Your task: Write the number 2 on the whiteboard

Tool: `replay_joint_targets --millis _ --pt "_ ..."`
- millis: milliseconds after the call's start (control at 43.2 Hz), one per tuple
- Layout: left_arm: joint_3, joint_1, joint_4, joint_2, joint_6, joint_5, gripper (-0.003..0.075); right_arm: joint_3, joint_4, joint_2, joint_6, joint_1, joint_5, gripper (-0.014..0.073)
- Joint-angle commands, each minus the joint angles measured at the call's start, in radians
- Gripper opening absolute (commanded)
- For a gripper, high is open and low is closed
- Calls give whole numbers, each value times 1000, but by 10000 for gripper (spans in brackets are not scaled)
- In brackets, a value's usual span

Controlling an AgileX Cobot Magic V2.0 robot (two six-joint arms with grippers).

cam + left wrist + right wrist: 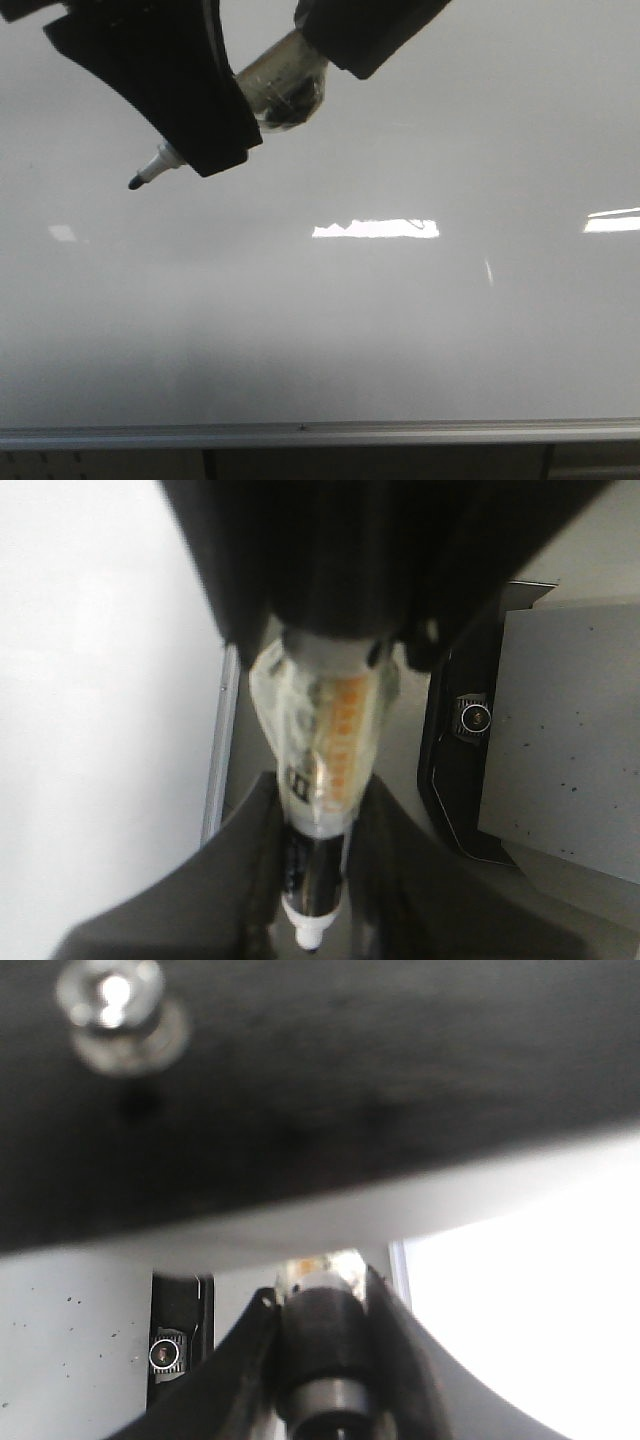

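Note:
The whiteboard [350, 330] fills the front view, glossy grey-white, with a silver rail [320, 433] along its bottom. No number 2 shows on it. A marker [160, 165] wrapped in clear tape points its black tip [133, 183] down and left at the upper left of the board. Whether the tip touches the surface I cannot tell. My left gripper [205, 150] is shut on the marker's front part [325, 740], seen between its jaws [315, 920]. My right gripper [330, 55] is shut on the marker's black rear end [325, 1345].
Bright rectangular light reflections [375, 229] [612, 220] lie across the board's middle and right. Beyond the board's edge [218, 750], the wrist views show a grey speckled surface [570, 740] and a black mount with a small round lens [473, 717] [167, 1354].

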Motion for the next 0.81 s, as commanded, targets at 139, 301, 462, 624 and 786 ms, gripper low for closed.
replay_joint_targets --millis 139,301,462,624,786 --pt "-39 -4 -18 -38 -25 -37 358 -34 46 -25 -10 -1 4 45" --pt "-37 38 -9 -113 -114 -24 436 -37 17 -51 10 -7 2 45" --pt "-4 147 -7 -227 -176 -17 436 -37 -103 -118 122 -45 1 60" --pt "68 297 -7 -382 -274 -50 429 -37 -313 -209 429 -142 -2 99" --pt "175 431 -7 -554 -305 -112 429 -19 -409 -308 736 -260 2 99"
